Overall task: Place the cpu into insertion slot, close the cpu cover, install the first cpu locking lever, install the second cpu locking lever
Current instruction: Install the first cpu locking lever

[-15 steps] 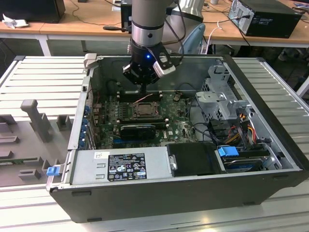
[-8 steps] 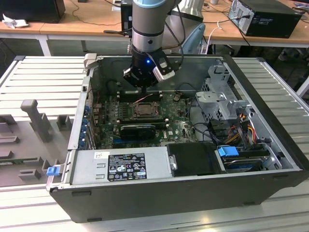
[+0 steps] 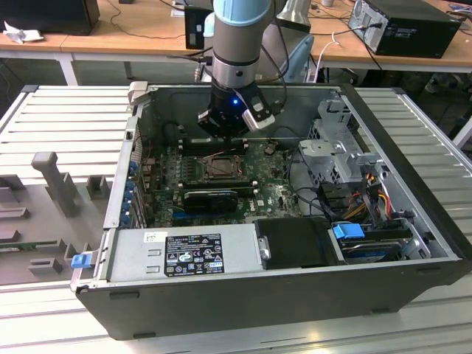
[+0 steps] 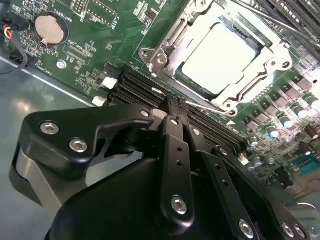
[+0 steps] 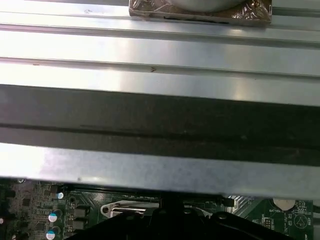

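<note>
Beside the insertion slot (image 3: pixel 221 168) on the green circuit board (image 4: pixel 90 60), hangs low with the gripper (image 4: pixel 174 106) pinched narrow, tips together, holding nothing as far as shows. Sits just at a thin locking lever (image 4: pixel 205 106) along the socket edge; contact uncertain. Shows the cpu (image 4: pixel 220 57) already seated, the cpu cover (image 4: pixel 170 45) lying flat around it. Looks like the lever stage. Calls for a fine, level push on that wire, clear of the memory slots (image 4: pixel 135 87).

insertion slot (image 3: pixel 219 167) partly behind gripper (image 3: pixel 223 135)
</note>
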Action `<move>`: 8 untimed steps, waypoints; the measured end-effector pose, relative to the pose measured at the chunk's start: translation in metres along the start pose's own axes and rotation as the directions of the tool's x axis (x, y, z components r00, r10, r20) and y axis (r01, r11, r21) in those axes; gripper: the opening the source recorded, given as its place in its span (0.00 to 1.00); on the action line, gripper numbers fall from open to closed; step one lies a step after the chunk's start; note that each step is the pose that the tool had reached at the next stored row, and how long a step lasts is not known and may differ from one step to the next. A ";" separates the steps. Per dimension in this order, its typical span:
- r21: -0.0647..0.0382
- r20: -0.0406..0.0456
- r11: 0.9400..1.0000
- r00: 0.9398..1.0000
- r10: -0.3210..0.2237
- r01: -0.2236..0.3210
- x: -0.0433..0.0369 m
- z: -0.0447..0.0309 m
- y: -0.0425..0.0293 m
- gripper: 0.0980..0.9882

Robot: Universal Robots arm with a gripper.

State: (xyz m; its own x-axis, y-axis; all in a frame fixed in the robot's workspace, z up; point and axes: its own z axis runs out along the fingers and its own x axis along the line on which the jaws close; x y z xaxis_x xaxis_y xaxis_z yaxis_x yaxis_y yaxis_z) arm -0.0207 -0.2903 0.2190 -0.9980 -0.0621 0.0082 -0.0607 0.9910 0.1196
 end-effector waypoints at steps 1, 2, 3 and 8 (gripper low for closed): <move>0.000 0.000 1.000 1.000 0.000 0.000 -0.0020 0.0019 -0.0001 0.01; 0.000 0.000 1.000 1.000 0.000 0.000 -0.0023 0.0024 -0.0001 0.01; 0.000 0.000 1.000 1.000 0.000 0.000 -0.0024 0.0027 -0.0002 0.01; 0.000 0.000 1.000 1.000 0.000 0.000 -0.0036 0.0072 -0.0008 0.01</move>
State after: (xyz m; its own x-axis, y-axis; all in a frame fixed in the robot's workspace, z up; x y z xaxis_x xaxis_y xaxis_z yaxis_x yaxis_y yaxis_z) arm -0.0172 -0.2900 0.2117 -0.9980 -0.0624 0.0081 -0.0610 0.9909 0.1200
